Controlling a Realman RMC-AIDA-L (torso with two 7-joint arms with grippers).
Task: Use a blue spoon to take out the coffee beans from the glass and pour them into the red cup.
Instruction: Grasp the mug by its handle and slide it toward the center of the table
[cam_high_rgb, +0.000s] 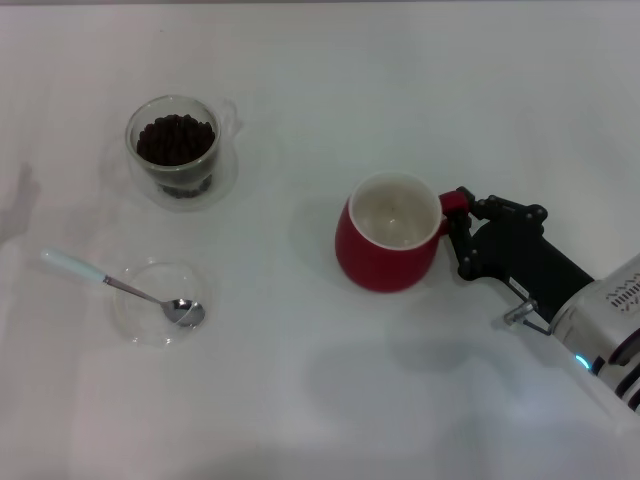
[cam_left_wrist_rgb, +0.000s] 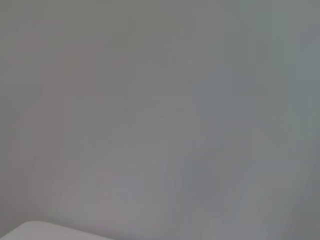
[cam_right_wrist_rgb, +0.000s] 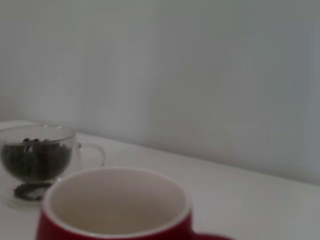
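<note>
The glass (cam_high_rgb: 176, 152) stands at the back left on a clear saucer, filled with dark coffee beans (cam_high_rgb: 176, 139); it also shows in the right wrist view (cam_right_wrist_rgb: 37, 160). The blue spoon (cam_high_rgb: 75, 266) lies at the front left, its metal bowl resting in a flat clear dish (cam_high_rgb: 140, 310). The red cup (cam_high_rgb: 388, 245) stands upright and empty right of centre, its whitish inside close in the right wrist view (cam_right_wrist_rgb: 115, 205). My right gripper (cam_high_rgb: 461, 232) is at the cup's right side, shut on its red handle. My left gripper is out of view.
The white table (cam_high_rgb: 320, 400) runs to a pale wall behind it. The left wrist view shows only that wall and a corner of the table (cam_left_wrist_rgb: 35, 231).
</note>
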